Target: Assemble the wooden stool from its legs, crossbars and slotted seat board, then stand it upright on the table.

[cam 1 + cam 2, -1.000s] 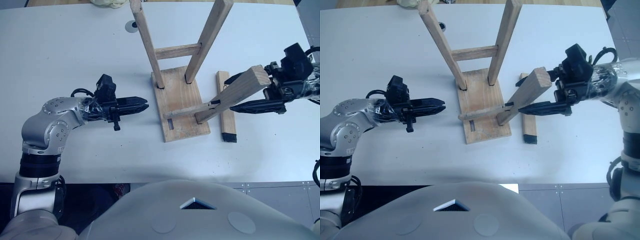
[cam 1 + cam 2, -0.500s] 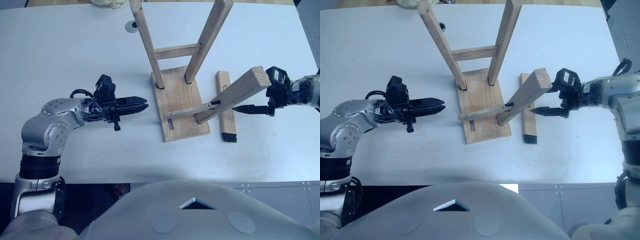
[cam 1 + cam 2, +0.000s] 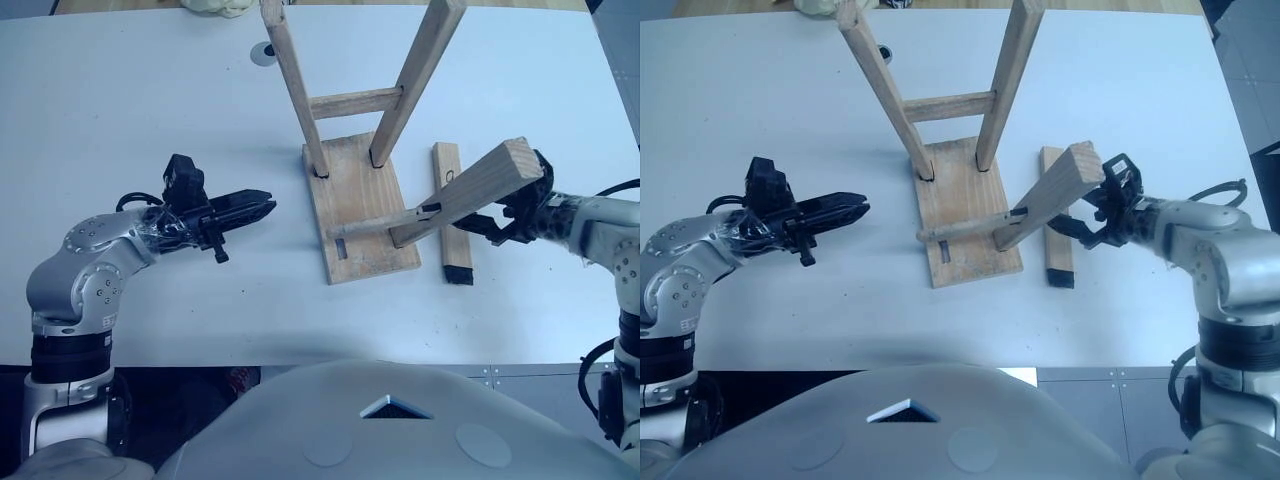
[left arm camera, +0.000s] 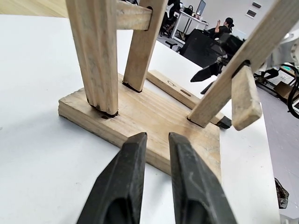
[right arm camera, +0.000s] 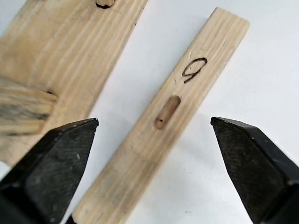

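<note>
Seat board [image 3: 362,215] flat mid-surface [image 3: 140,100]; two legs [image 3: 298,95] upright at far end, crossbar [image 3: 355,102] between. Third leg [image 3: 472,188] leans right. My left jaws narrow, empty, left of board. My right jaws wide, empty, over loose leg [image 5: 187,88] lying right.

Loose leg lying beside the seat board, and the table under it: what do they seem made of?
Loose leg: unfinished pale wood, with visible grain, a routed slot and a handwritten mark; its black end cap may be rubber or plastic. Table: smooth white matte top, likely laminate, though unclear.
</note>
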`<action>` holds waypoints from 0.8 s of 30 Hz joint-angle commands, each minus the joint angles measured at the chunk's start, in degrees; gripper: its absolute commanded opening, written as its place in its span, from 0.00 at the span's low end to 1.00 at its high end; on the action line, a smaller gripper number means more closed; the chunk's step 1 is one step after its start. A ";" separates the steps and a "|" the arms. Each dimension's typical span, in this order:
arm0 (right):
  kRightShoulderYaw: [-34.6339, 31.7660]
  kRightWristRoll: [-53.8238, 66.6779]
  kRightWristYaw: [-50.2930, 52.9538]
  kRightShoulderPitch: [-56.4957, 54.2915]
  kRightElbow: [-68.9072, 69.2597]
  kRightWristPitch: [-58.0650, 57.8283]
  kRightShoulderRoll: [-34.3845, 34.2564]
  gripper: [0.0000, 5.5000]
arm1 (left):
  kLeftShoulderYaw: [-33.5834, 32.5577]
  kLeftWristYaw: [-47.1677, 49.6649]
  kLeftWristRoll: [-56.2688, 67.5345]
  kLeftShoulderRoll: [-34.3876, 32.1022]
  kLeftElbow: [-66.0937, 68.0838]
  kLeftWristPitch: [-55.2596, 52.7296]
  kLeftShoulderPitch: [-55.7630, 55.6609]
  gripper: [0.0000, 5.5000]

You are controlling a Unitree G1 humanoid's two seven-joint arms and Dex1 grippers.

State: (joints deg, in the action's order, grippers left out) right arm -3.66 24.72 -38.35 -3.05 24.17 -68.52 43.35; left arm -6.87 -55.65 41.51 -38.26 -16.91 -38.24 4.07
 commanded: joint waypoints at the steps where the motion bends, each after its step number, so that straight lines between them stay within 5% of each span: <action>1: 5.07 -3.75 2.51 3.51 -0.94 3.47 1.22 0.77 | -1.05 0.87 -0.35 0.11 0.20 0.91 -1.17 0.14; 14: 5.11 -11.35 8.38 4.11 -9.64 15.44 1.35 0.38 | -6.45 6.46 0.62 4.60 2.83 5.29 -5.85 0.14; 18: -0.42 -15.89 16.10 -0.90 -16.49 27.08 -1.81 0.37 | -8.22 6.10 5.16 5.38 3.34 4.04 -8.31 0.14; 24: -11.23 -14.72 23.88 -13.12 -19.89 41.48 -5.46 0.37 | -8.42 3.97 10.38 4.86 1.54 1.91 -10.47 0.30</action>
State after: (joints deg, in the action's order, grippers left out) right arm -12.06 7.57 -14.59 -12.65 3.53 -29.75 40.41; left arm -14.95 -51.27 50.65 -32.92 -14.62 -35.29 -4.92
